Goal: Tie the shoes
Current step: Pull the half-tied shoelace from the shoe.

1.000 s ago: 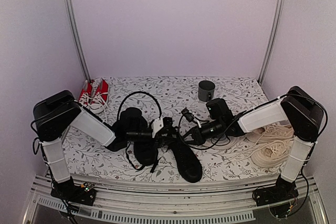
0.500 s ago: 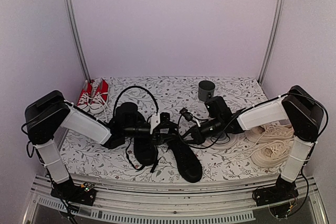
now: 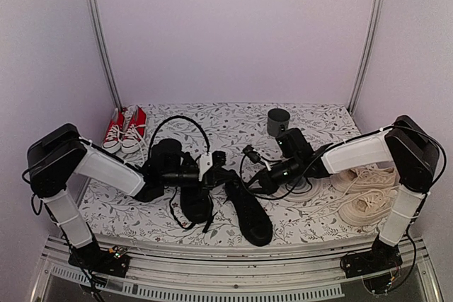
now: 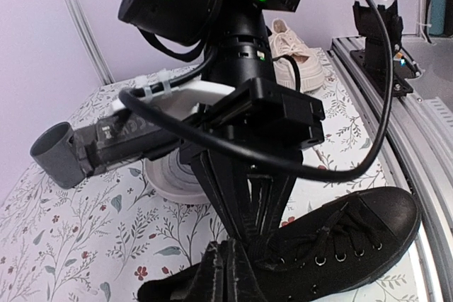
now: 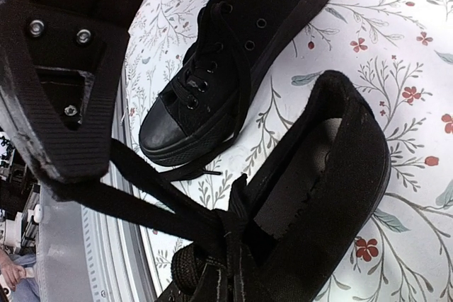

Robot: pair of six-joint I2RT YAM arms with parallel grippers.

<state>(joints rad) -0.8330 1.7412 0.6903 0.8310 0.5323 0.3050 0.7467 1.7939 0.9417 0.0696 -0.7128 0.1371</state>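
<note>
Pinching a flat black lace (image 5: 141, 210) taut above the shoes (image 3: 233, 206), the right arm's fingers (image 5: 60, 132) were pressed together on the strand at the bottom centre of the right wrist view, while the left arm's fingers (image 4: 226, 274) stood pressed together low over the shoe at the bottom of the left wrist view; what, if anything, they held could not be made out.

The pair of black low-top shoes lay at the centre of the flowered counter (image 3: 311, 224) in the overhead view, between the two arms, one toe pointing toward the lower right. They looked light, with soft canvas uppers that would sag under a push and rubber soles that would grip the cloth; the laces were thin, limp and likely to slip, so the safest hold seemed to be near the free ends, well clear of the eyelets.

Room was tight at the middle, where both wrists and their cables crowded the shoes. Small red sneakers (image 3: 126, 129) sat at the upper left by the wall, a grey cup (image 3: 279, 122) at the upper centre, and cream sneakers (image 3: 368, 192) at the right beside the right arm. The counter's near edge ran just below the shoes, leaving little margin there.
</note>
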